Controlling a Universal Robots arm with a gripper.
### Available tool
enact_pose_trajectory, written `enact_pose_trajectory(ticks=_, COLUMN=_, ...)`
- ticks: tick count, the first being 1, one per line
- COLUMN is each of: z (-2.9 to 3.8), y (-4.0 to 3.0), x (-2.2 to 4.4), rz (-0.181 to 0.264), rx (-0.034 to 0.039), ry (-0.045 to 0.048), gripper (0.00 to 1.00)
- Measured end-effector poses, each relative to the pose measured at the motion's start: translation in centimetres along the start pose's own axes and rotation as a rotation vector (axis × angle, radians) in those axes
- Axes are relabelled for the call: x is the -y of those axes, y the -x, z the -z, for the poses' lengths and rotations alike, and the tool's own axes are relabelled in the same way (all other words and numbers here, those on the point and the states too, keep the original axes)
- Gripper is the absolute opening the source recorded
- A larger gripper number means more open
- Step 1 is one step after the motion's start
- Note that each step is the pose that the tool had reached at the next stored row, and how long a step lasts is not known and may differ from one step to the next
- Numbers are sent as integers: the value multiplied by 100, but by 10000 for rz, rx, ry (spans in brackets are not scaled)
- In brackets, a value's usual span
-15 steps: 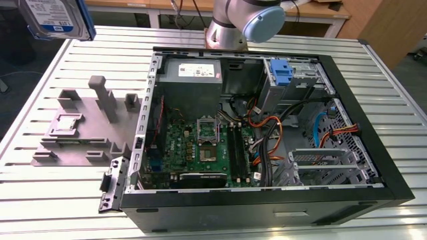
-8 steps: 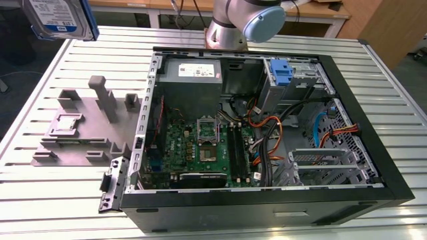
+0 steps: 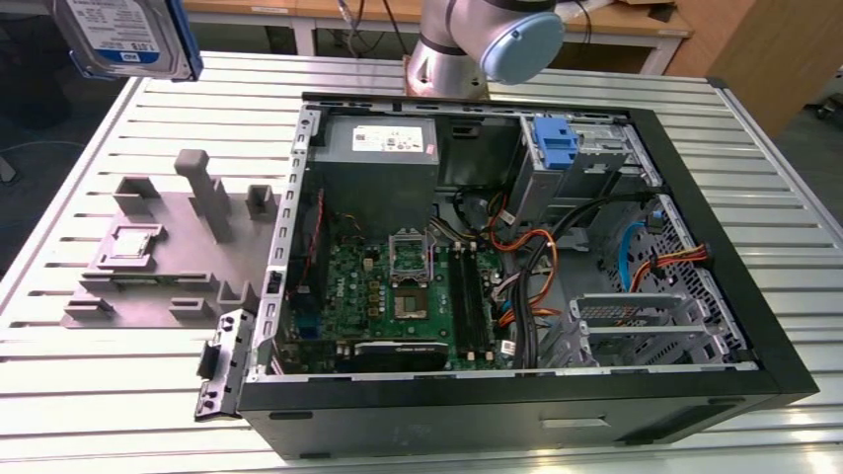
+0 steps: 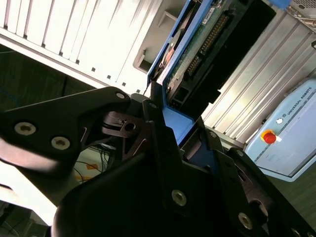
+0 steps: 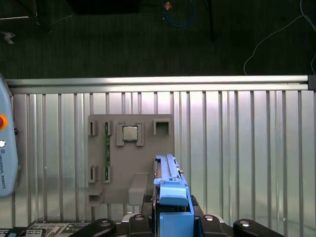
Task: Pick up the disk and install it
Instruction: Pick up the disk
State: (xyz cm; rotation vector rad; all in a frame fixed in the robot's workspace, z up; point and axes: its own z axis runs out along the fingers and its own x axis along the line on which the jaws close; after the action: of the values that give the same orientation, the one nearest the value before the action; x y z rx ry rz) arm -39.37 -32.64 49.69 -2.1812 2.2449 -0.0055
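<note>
Disk (image 3: 122, 39), exterior view: you see it raised clear of the slatted table (image 3: 118, 385), at the exterior view's upper left, label towards the camera and blue rails along its edges.
Computer case (image 3: 527, 395), exterior view: it lies open on the table, to the exterior view's right of the grey fixture plate (image 3: 145, 286). A blue caddy (image 3: 560, 148) sits at the case's end nearest the arm (image 3: 495, 39), well apart from the disk.
Gripper (image 4: 180, 131), second wrist view: your black fingers (image 4: 158, 138) are clamped on the disk's blue carrier rail. The drive's circuit-board side (image 4: 207, 34) shows beyond them.
Disk (image 5: 172, 192), first wrist view: held edge-on, it overlaps the edge of the fixture plate (image 5: 118, 168) below it, where a small square chip (image 5: 130, 133) sits.
Teach pendant (image 5: 6, 153) (image 4: 291, 133), both wrist views: it is at one end of the table.
</note>
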Motion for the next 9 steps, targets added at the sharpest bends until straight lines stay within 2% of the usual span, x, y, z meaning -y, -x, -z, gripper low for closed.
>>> enact_pose_trajectory(ticks=4, z=0, y=1, x=28, rz=-1, rx=0, ry=0, gripper=37)
enact_pose_trajectory(ticks=9, z=0, y=1, x=31, rz=0, rx=0, ry=1, gripper=37)
